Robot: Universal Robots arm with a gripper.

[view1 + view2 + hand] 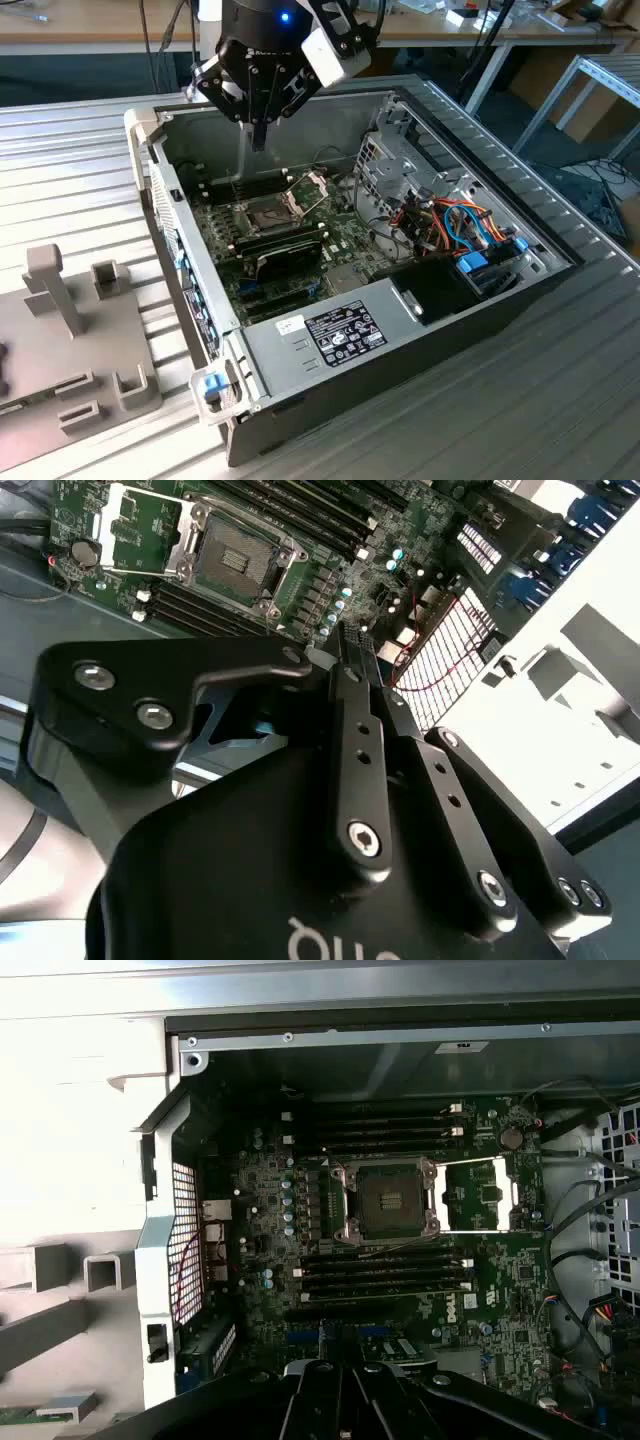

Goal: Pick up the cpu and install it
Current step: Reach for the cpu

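Gripper [350,650] is seen closest in the second wrist view, fingers drawn together above the motherboard [330,575], with nothing discernible pinched at the tips. In the first wrist view the socket [388,1200] is seen bare and its frame [480,1161] swung open, so the install is judged not done. In the exterior view the gripper is hung over the open case [280,350]; the cpu cannot be located, since the tips are too dark to rule it out.
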